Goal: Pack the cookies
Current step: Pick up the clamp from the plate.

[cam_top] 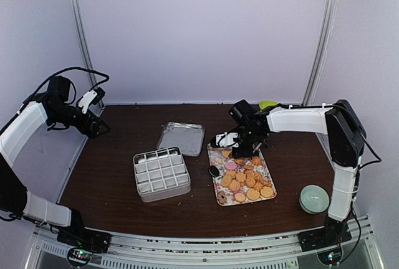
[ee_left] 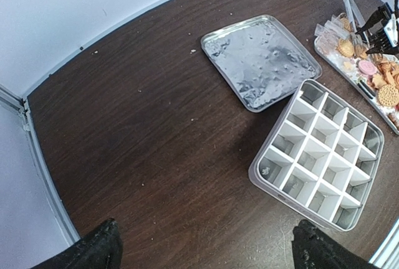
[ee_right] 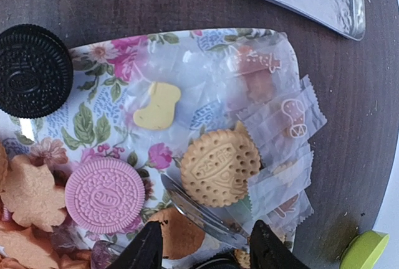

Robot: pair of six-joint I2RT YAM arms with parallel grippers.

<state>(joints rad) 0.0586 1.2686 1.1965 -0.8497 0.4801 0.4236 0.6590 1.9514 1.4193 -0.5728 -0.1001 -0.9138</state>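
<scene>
Cookies [cam_top: 246, 182], small flat rounds that are mostly golden-orange, lie heaped on a rectangular floral-print tray [ee_right: 84, 126] at the right-centre of the dark brown wood-grain desk [cam_top: 112, 175]. One dark cookie sits at the tray's left rim. The right wrist view shows detail the overhead view cannot: a golden biscuit [ee_right: 218, 166] embossed with dots and a scalloped edge, a pink sandwich round [ee_right: 105, 194] with a stamped pattern, a black ridged one [ee_right: 31, 70], a pale yellow boot-shaped piece [ee_right: 159, 106], and crinkled clear wrappers [ee_right: 283, 126] printed with small figures. Shiny metal tongs [ee_right: 199, 210] run slantwise between the fingers of the right claw [ee_right: 206, 230], which stand partly apart; whether they pinch the tongs I cannot tell. The left claw [ee_left: 204, 235] hangs spread wide over bare desk, holding nothing. Its view shows a white plastic box [ee_left: 268, 175] split into square cells, and beside it a dimpled silvery lid [ee_left: 260, 60]. A glossy mint-green bowl [cam_top: 313, 198] sits near the right arm's base.
</scene>
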